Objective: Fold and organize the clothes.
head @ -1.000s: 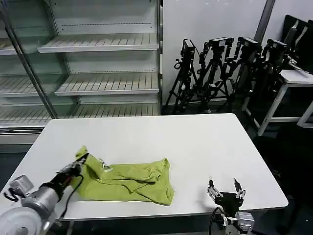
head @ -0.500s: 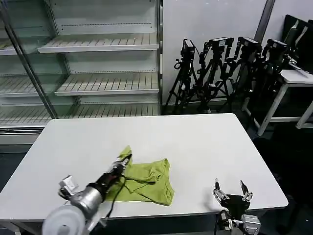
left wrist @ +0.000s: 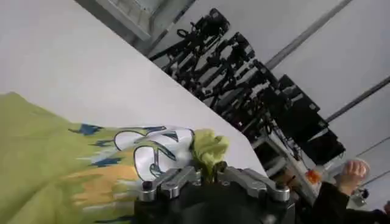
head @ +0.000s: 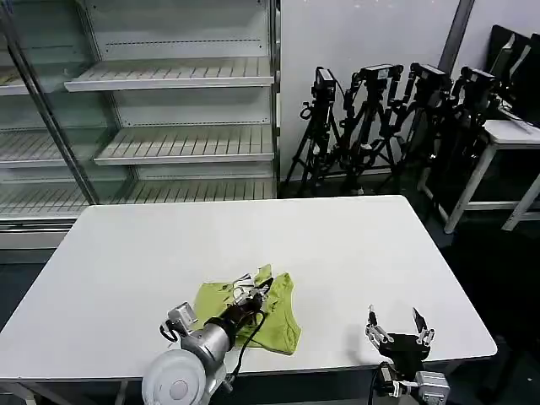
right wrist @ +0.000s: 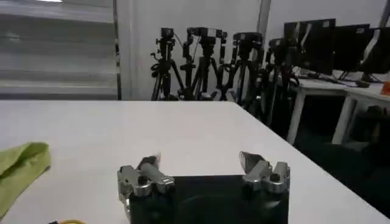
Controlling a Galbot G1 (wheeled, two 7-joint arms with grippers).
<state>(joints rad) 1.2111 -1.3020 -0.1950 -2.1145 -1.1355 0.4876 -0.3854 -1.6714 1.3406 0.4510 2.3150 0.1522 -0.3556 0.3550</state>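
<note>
A white table (head: 354, 245) fills the space in front of me, its top bare apart from one item. The shirt (head: 274, 316), lime green, lies bunched near the front edge, a little left of centre. It has a printed patch in white, blue and yellow on the part turned up (clearest from my left wrist).

My left gripper (head: 253, 289) is low over the shirt, and its jaws are closed on a pinch of the fabric; a small tuft of green cloth pokes up between them. My left arm reaches in from the front edge of the table.

My right gripper (head: 396, 331) sits at the front right edge of the table, well apart from the shirt. Its jaws are spread wide and hold nothing.

Behind the table on the left stands a tall white shelf unit (head: 169, 110) with slatted shelves. Against the pale wall to its right is a cluster of black tripods (head: 388, 118). At the far right is a second white table (head: 506, 139) with dark monitors (right wrist: 332, 39) on it.
</note>
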